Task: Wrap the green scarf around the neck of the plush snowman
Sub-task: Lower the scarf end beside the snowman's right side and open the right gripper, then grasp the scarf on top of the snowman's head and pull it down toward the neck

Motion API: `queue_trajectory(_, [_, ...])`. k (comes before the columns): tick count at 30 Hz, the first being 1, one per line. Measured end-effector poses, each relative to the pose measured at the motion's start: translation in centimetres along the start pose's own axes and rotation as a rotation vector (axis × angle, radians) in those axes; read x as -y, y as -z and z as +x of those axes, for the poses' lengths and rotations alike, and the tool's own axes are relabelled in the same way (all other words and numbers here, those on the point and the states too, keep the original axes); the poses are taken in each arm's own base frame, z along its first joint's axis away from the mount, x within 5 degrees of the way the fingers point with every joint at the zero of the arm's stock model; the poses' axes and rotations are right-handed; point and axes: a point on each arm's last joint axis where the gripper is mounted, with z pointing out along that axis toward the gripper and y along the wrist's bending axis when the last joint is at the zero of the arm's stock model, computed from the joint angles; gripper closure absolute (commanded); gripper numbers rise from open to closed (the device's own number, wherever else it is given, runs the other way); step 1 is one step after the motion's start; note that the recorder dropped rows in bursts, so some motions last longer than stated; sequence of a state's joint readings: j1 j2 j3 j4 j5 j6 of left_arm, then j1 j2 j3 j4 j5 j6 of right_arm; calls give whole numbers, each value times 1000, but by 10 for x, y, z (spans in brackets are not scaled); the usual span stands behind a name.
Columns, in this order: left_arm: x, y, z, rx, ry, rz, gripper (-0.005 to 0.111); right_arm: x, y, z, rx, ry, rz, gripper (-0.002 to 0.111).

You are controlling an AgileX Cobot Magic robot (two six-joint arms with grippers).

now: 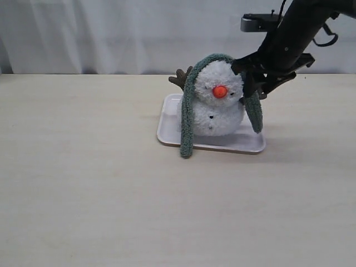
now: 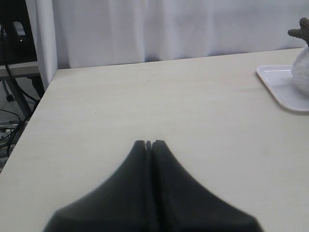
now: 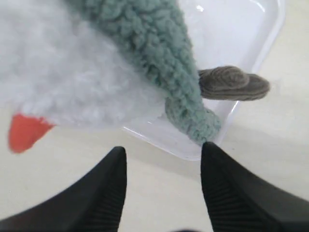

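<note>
The plush snowman (image 1: pixel 219 108) sits on a white tray (image 1: pixel 167 130), its orange nose (image 1: pixel 220 91) facing the camera. The green scarf (image 1: pixel 187 119) lies over the top of its head. One end hangs down past the tray's front edge; the other end (image 1: pixel 255 114) hangs beside the snowman's right side. My right gripper (image 1: pixel 248 90) hovers close by that hanging end, open and empty. In the right wrist view the scarf (image 3: pixel 159 63) crosses the white plush (image 3: pixel 63 82) and ends just beyond the open gripper (image 3: pixel 164 151). My left gripper (image 2: pixel 148 143) is shut, far from the snowman (image 2: pixel 301 72).
A brown twig arm (image 1: pixel 179 79) sticks out behind the snowman's left side, and another (image 3: pixel 234 83) lies over the tray (image 3: pixel 241 34). A white curtain (image 1: pixel 111 33) backs the pale wooden table (image 1: pixel 83 183). The table's left edge (image 2: pixel 29 121) drops off to cables.
</note>
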State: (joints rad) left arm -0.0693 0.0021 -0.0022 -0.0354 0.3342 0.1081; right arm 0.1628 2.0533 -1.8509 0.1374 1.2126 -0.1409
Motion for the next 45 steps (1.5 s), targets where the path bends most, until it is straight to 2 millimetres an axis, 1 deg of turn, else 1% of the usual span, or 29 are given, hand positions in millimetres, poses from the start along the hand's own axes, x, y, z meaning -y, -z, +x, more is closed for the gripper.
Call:
queue_trajectory(4, [0,0,0,0,0,0,107,-4,32,3,67,31,7,62])
queue_trajectory(7, [0,0,0,0,0,0,107,-8,52,11,103,57,12,62])
queue_trajectory(8, [0,0,0,0,0,0,107,-9,61,15,160,73,22,62])
queue_trajectory(9, [0,0,0,0,0,0,107,-10,65,17,201,80,30,62])
queue_trajectory(10, [0,0,0,0,0,0,107,-10,70,20,291,93,45,62])
queue_trajectory(11, [0,0,0,0,0,0,107,-11,72,21,344,99,49,65])
queue_trajectory(12, [0,0,0,0,0,0,107,-11,74,23,450,102,55,67])
queue_trajectory(13, [0,0,0,0,0,0,107,-12,74,23,489,104,56,74])
queue_trajectory(14, [0,0,0,0,0,0,107,-12,68,23,560,105,49,80])
queue_trajectory(15, [0,0,0,0,0,0,107,-13,63,22,587,113,33,84])
queue_trajectory(16, [0,0,0,0,0,0,107,-13,55,20,584,122,22,85])
queue_trajectory(18, [0,0,0,0,0,0,107,-12,43,8,555,143,3,85])
queue_trajectory(19, [0,0,0,0,0,0,107,-11,39,-3,536,152,-9,85])
queue_trajectory(22, [0,0,0,-2,0,0,107,-11,43,-28,510,189,-38,85])
queue_trajectory(23, [0,0,0,-2,0,0,107,-12,45,-35,496,213,-48,84])
queue_trajectory(24, [0,0,0,-2,0,0,107,-12,44,-37,474,228,-57,81])
queue_trajectory(27, [0,0,0,-2,0,0,107,-13,39,-37,396,259,-85,70])
queue_trajectory(29, [0,0,0,-2,0,0,107,-13,33,-35,355,278,-96,70])
queue_trajectory(31, [0,0,0,-2,0,0,107,-13,32,-34,349,291,-97,70])
queue_trajectory(33, [0,0,0,-2,0,0,107,-18,32,-35,351,308,-99,70])
queue_trajectory(36, [0,0,0,-2,0,0,107,-35,30,-39,375,394,-35,70])
queue_trajectory(38, [0,0,0,-2,0,0,107,-40,30,-41,389,452,40,70])
queue_trajectory(41, [0,0,0,-2,0,0,107,-38,28,-42,387,471,76,70])
queue_trajectory(45, [0,0,0,-2,0,0,107,-36,10,-44,352,471,76,70])
